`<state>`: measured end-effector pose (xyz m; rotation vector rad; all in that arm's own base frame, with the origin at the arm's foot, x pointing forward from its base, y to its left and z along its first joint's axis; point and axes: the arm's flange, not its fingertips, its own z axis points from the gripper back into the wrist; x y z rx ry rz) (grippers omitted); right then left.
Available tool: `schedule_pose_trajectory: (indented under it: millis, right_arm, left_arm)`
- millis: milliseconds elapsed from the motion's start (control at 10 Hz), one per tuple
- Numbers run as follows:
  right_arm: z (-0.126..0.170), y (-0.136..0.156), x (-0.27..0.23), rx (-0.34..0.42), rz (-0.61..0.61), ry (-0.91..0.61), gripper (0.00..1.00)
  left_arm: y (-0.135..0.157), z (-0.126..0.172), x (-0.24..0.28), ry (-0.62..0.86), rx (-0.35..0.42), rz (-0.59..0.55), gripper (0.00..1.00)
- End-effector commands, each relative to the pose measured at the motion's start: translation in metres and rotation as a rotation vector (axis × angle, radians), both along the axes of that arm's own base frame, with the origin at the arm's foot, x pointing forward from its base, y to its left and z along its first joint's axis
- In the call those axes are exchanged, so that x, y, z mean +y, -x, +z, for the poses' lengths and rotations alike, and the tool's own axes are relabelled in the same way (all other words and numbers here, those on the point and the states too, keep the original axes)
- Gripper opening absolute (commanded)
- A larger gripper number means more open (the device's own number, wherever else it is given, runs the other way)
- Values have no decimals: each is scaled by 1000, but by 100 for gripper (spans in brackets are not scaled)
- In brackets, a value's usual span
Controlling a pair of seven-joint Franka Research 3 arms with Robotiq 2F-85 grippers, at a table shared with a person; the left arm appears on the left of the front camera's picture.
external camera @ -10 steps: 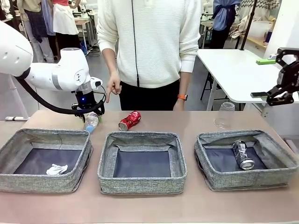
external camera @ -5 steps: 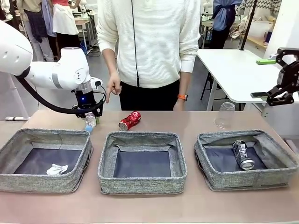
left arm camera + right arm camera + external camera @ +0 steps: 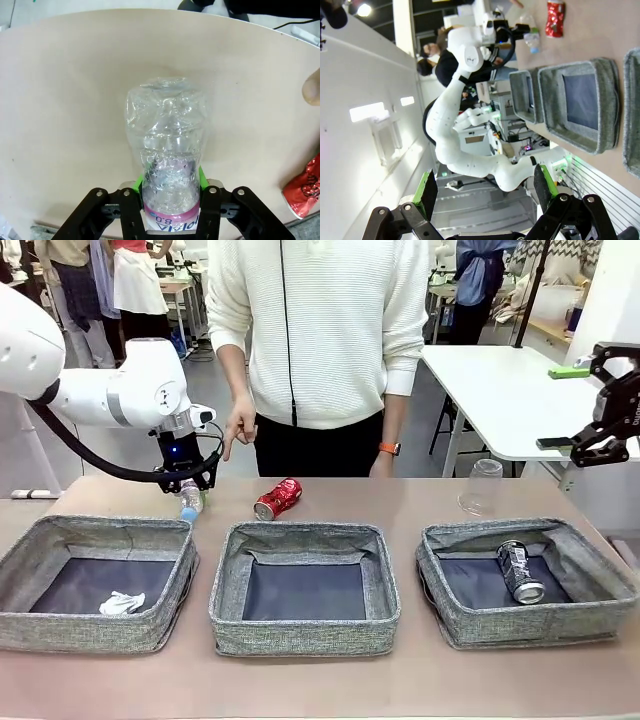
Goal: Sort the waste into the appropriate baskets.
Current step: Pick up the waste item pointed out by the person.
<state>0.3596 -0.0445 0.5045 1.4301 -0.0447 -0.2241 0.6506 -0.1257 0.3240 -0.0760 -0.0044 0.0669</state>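
My left gripper (image 3: pixel 187 486) is shut on the clear bottle (image 3: pixel 190 503), which lies on the table just behind the left basket (image 3: pixel 100 633). In the left wrist view the green pads (image 3: pixel 137 182) pinch the crumpled bottle (image 3: pixel 167 130) near its pink label. A crushed red can (image 3: pixel 278 498) lies on the table behind the middle basket (image 3: pixel 303 636). A clear cup (image 3: pixel 482 486) stands upside down behind the right basket (image 3: pixel 530 630), which holds a dark can (image 3: pixel 520 571). A white paper ball (image 3: pixel 121 602) lies in the left basket. My right gripper (image 3: pixel 600 400) hangs open, high at the far right.
A person in a white sweater stands at the far side, one hand (image 3: pixel 238 430) pointing down near my left arm. Its fingertip (image 3: pixel 312 92) shows at the edge of the left wrist view. A white side table (image 3: pixel 500 390) stands back right.
My left gripper's fingers have closed in on the bottle, and the gripper with it has shifted slightly left. The right arm has not moved.
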Motion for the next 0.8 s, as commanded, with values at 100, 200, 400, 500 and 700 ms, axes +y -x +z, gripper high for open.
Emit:
schedule_pose_trajectory:
  millis: [100,200,400,500,700]
  right_arm:
    - [0,2,0,-8,2,9,100]
    - [0,2,0,-8,2,9,100]
    - [0,2,0,-8,2,9,100]
    - [0,2,0,-8,2,9,100]
    - [0,2,0,-8,2,9,100]
  left_arm:
    - [21,60,14,38,-27,34,36]
    - [48,110,19,71,-10,54,36]
    - [140,170,21,-43,-28,23,36]
    - [192,170,23,-101,-78,-120,36]
    - [202,164,34,-72,-74,-164,36]
